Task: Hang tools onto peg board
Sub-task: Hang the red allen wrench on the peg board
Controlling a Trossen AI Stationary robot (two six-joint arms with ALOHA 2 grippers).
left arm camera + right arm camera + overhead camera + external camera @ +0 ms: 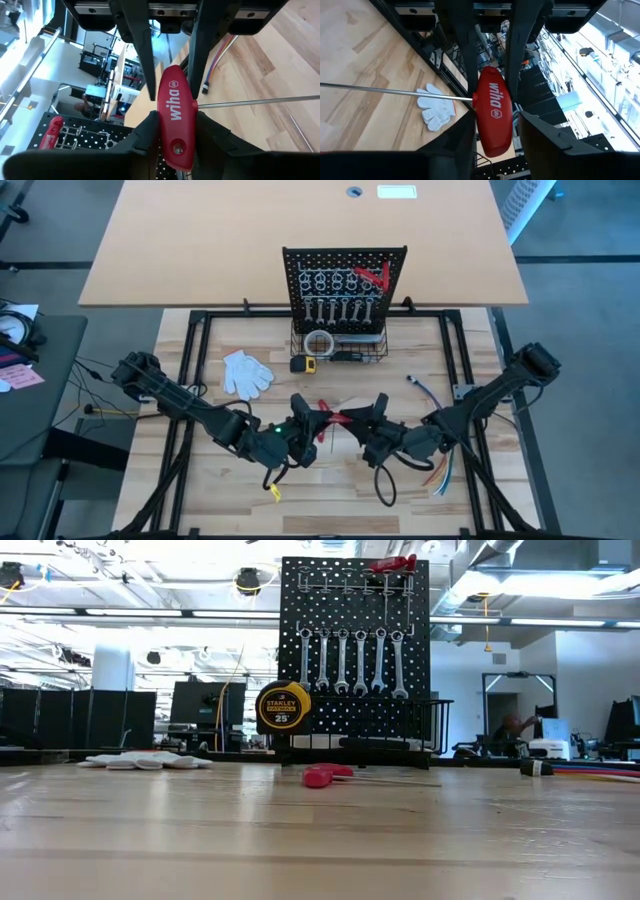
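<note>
Red plastic filled both wrist views: one T-handled tool [175, 120], its thin steel shaft sticking out sideways, hung above the middle of the surface [330, 495] between the two claws. My left claw [312, 423] was clenched on one end of the handle, pads pressed to either side. My right claw [365, 423] faced it from 3 o'clock with its fingers straddling the other end. I could not tell whether they were gripping or only beside it.

At 12 o'clock from the claws the board [345, 265] stood upright. A row of wrenches [350, 660] hung on it, and two more red tools [393, 563] sat on its top hooks. A tape measure [283, 707] stood at the board's foot. A white glove [246, 372] lay at 10 o'clock from the claws.

The low view showed a red handle [318, 776] lying on the surface in front of the board. It was not the held one.
</note>
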